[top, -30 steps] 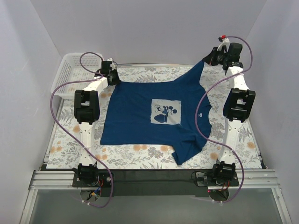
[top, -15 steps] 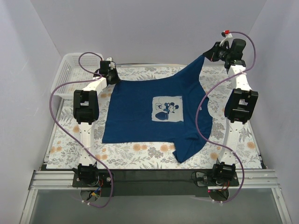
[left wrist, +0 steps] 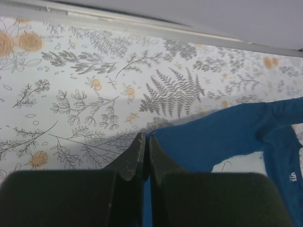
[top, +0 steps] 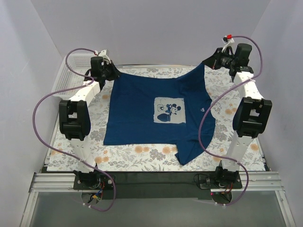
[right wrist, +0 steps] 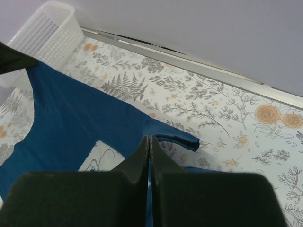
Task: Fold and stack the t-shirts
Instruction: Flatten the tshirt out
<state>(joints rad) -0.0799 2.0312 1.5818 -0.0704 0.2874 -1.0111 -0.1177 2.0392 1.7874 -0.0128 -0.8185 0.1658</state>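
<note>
Your left fingers (left wrist: pixel 137 153) and right fingers (right wrist: pixel 142 151) each clench a far corner of the soft, limp navy blue cotton t-shirt (top: pixel 156 94), which sags between them onto the floral table (top: pixel 137 158); pinch its edges.

Bright, even, diffuse light, faint shadows, wrist-view fingers (left wrist: pixel 142 158) blurred, overhead view sharp

The t-shirt (top: pixel 156 92) is lying across the middle of the table (top: pixel 142 158), with its far corners hanging from the left gripper (top: pixel 112 74) at upper left and the right gripper (top: pixel 207 61) at upper right. The basket (top: pixel 65 78) is sitting at the table's upper-left corner.
</note>
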